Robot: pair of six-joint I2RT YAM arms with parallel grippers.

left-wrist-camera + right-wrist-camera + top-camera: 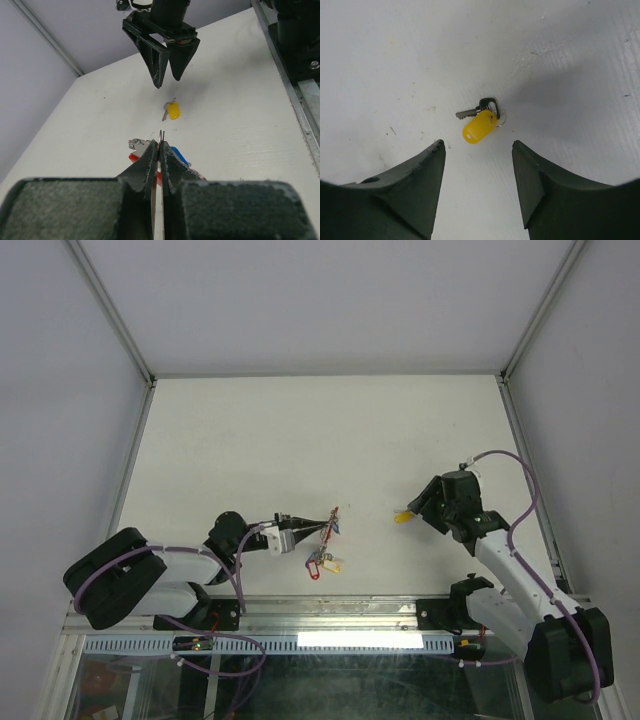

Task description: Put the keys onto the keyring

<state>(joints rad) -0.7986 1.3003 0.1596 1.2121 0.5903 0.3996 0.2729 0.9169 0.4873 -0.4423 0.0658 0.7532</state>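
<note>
White worktop (300, 430), pale walls. The left end effector (160, 150) is clenched on what looks like the keyring (331, 520), steadying it for threading, with tagged keys (320, 566) clustered beside. The yellow-tagged key (480, 126) lies loose under the right end effector (477, 147), whose jaws are spread to take it.

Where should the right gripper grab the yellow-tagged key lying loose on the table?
Take the yellow tag from straight above, with the fingers closing across its short width. It is the thickest part, while the key blade lies thin and flat on the table. The open right gripper hangs just short of it.
</note>
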